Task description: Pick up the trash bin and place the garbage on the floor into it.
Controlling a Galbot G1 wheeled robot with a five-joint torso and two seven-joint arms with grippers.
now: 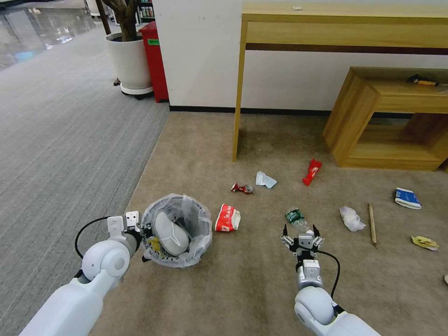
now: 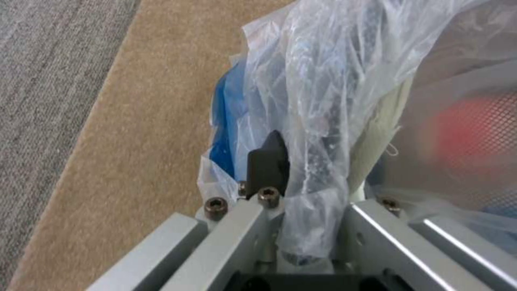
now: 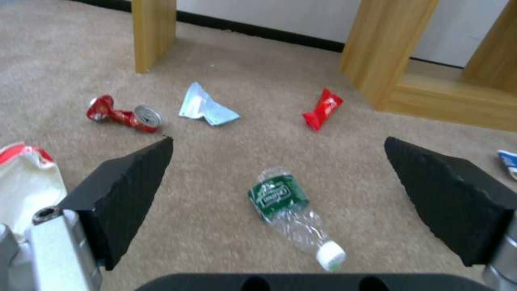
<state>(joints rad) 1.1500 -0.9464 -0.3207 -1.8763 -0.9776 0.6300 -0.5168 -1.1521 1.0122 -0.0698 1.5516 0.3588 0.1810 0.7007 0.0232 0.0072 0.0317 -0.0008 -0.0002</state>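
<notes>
Left arm: reaches forward low on the robot's left side, its rounded white wrist joint just behind the gripper, a black cable looping out beside it.
Left gripper (image 1: 140, 229): closed on the rim of the trash bin (image 1: 177, 229), clamping the bin's wall and bag between its jaws.
Left fingers (image 2: 267, 163): one black pad lies on the outer side of the rim, pressed into the crinkled plastic.
Right arm: stretches forward on the robot's right side, wrist straight, a black cable curving along it.
Right gripper (image 1: 302, 230): jaws spread wide and holding nothing, pointing forward and down.
Right fingers (image 3: 127, 190): two black wedge pads stand well apart.
</notes>
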